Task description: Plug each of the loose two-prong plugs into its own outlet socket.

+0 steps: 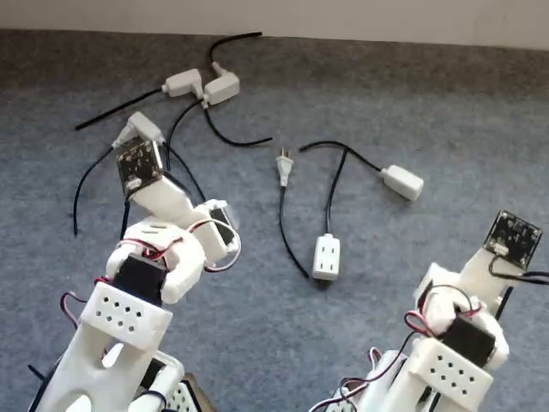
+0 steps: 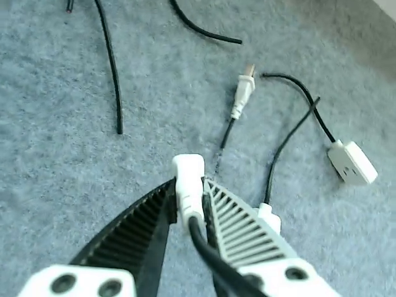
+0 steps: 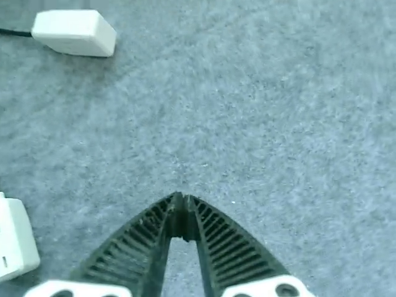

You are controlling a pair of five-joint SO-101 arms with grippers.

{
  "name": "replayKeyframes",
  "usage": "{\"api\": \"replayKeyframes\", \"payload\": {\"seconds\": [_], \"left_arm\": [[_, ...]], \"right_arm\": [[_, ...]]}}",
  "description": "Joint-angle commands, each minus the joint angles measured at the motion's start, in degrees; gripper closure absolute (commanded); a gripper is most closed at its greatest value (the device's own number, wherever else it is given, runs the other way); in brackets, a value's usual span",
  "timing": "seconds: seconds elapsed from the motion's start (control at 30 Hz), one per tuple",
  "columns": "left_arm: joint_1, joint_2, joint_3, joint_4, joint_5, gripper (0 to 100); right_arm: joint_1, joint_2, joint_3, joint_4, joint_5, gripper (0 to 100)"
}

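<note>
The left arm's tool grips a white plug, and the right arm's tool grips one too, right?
No. The left tool does grip a white plug, but the right tool is shut and empty; the right wrist view shows it.

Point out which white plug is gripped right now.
The plug pinched in the left gripper. The other two-prong plug lies free on the carpet, prongs bare.

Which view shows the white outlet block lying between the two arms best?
High view: the outlet block lies whole, slotted face up. The left wrist view shows just a corner; the right wrist view, one cropped edge.
</note>
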Motion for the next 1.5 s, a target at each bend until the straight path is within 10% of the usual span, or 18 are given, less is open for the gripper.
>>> {"api": "replayKeyframes", "payload": {"seconds": [0.0, 0.4, 1.1, 1.47], "left_arm": [[3.1, 4.4, -10.5, 7.0, -1.8, 99], [12.3, 45.2, -47.9, 22.9, -1.9, 99], [15.8, 71.4, -69.1, 26.9, 51.6, 99], [18.9, 70.9, -74.4, 36.3, 61.5, 99]], "right_arm": [[4.3, -5.2, 2.8, 0.2, 5.2, 99.1], [18.9, -6.7, 16.7, -3.4, 14.2, 99.1], [37.7, -6.9, 27.6, -7.1, 24.3, 99.1], [32.8, -6.9, 27.2, -6.5, 24.0, 99.1]]}}
